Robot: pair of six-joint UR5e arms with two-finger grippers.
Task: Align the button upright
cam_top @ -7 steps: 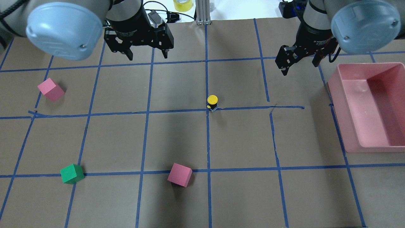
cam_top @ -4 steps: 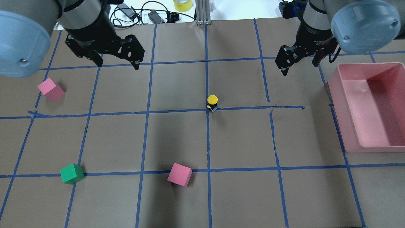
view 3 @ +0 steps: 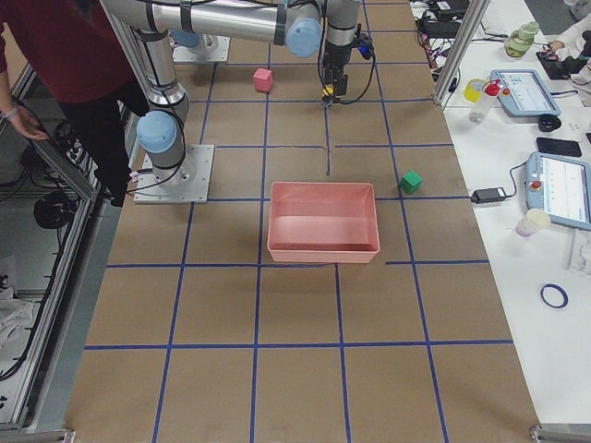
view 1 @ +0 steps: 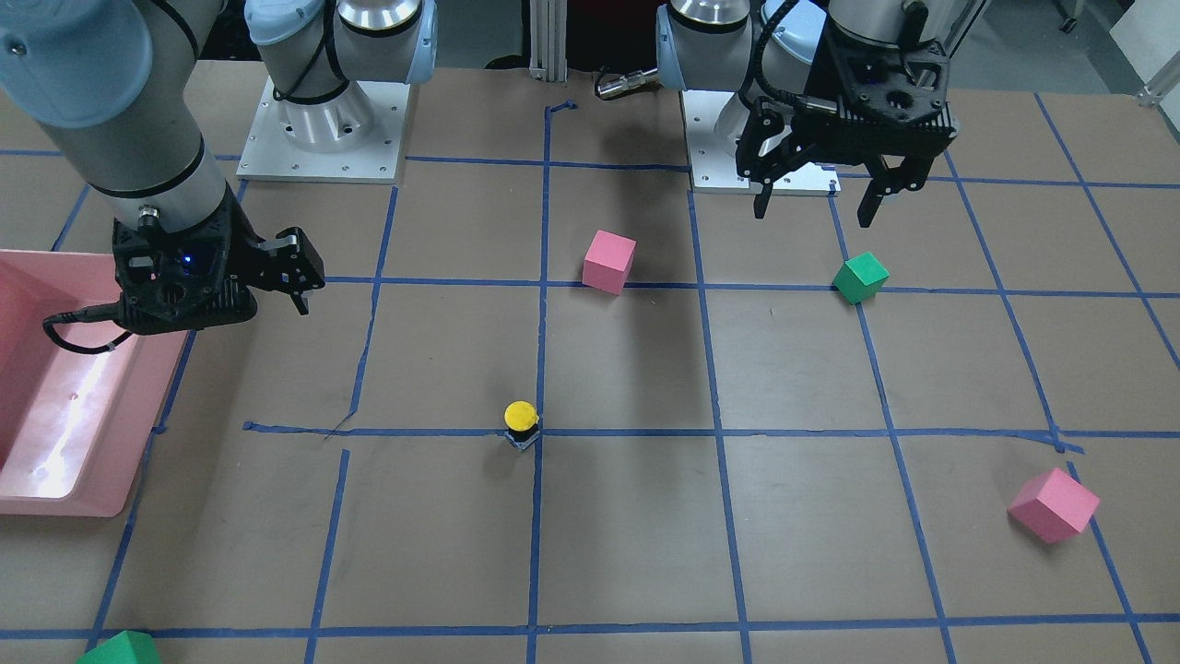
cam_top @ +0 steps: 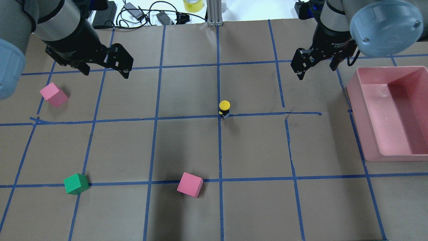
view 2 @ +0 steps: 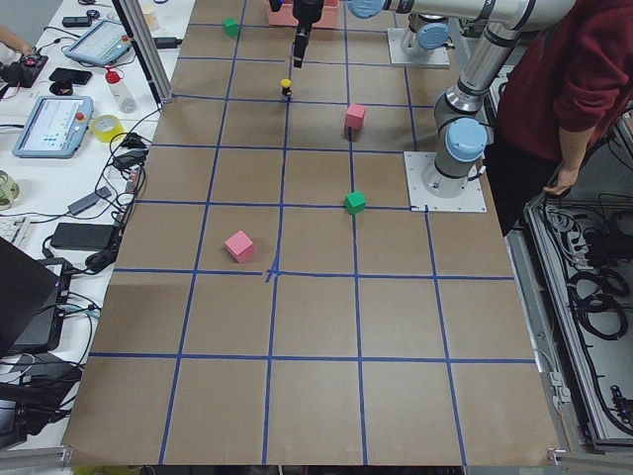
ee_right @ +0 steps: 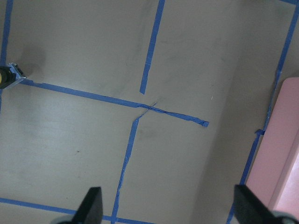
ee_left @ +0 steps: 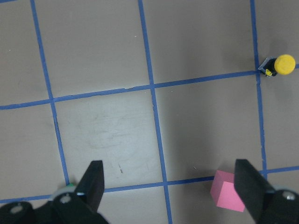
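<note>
The button (cam_top: 224, 108) stands upright on a blue tape crossing near the table's middle, yellow cap on top and black base below. It also shows in the front view (view 1: 521, 422) and at the upper right of the left wrist view (ee_left: 280, 65). My left gripper (cam_top: 105, 73) is open and empty, raised over the far left of the table, well away from the button. My right gripper (cam_top: 316, 72) is open and empty, raised at the far right. In the right wrist view the button (ee_right: 7, 74) sits at the left edge.
A pink bin (cam_top: 361, 110) stands at the right edge. One pink cube (cam_top: 54, 94) lies at the left, another pink cube (cam_top: 190, 184) near the front middle, and a green cube (cam_top: 76, 183) at the front left. Cables and a yellow tape roll (cam_top: 193, 5) lie beyond the far edge.
My left arm has swung to the left and slightly nearer, its gripper staying open. The right arm and the button have not moved.
</note>
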